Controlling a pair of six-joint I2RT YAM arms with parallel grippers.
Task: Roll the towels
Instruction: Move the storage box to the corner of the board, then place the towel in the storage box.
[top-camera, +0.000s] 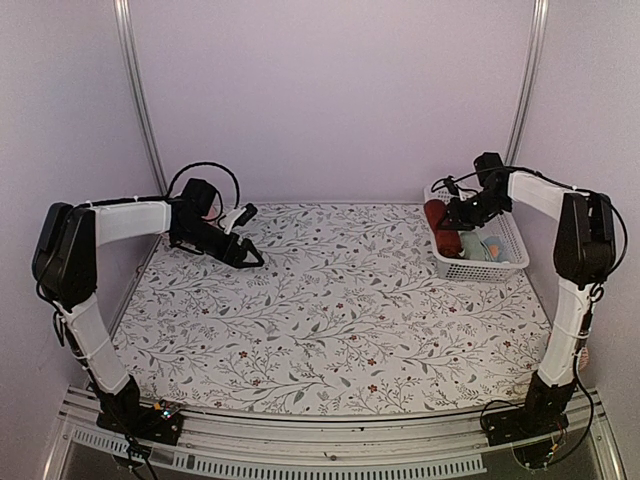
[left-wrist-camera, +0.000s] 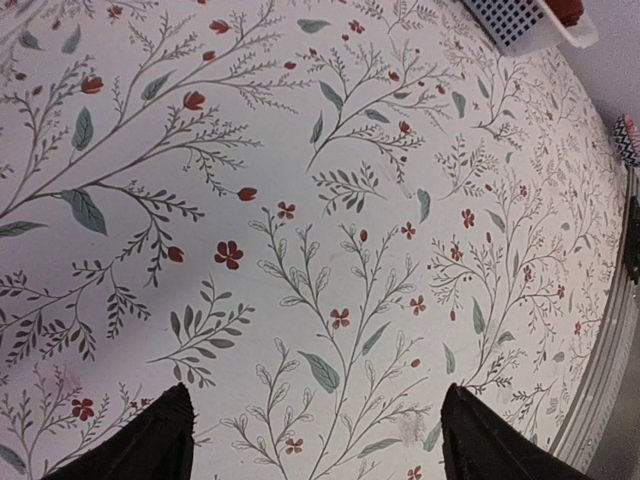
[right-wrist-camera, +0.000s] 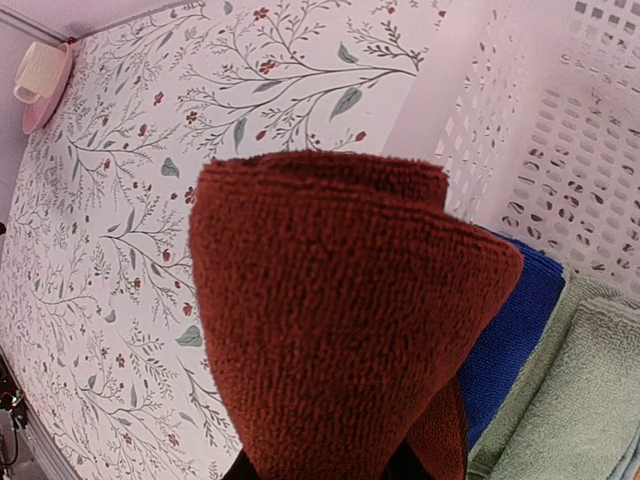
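At the white basket (top-camera: 500, 265), far right of the worktop (top-camera: 330, 320), the right tool (top-camera: 462, 215) is clenched on the maroon towel (right-wrist-camera: 330, 300) (judged soft, light, limp terry; best pinched at a hem or corner). Left tool (left-wrist-camera: 315, 400) stands released, empty.

Your left tool (left-wrist-camera: 318, 435) hangs over the counter with its jaws spread wide. You see only its two black fingertips (left-wrist-camera: 160, 445), one at each side. The white floral covering (left-wrist-camera: 300, 200) lies flat beneath and between them. Far ahead and to the tool's right sits a corner of a white lattice basket (left-wrist-camera: 515, 20), with a dark red sliver (left-wrist-camera: 570, 8) at its rim, too little to identify. The counter's pale metal edge (left-wrist-camera: 600, 400) runs along the tool's right.
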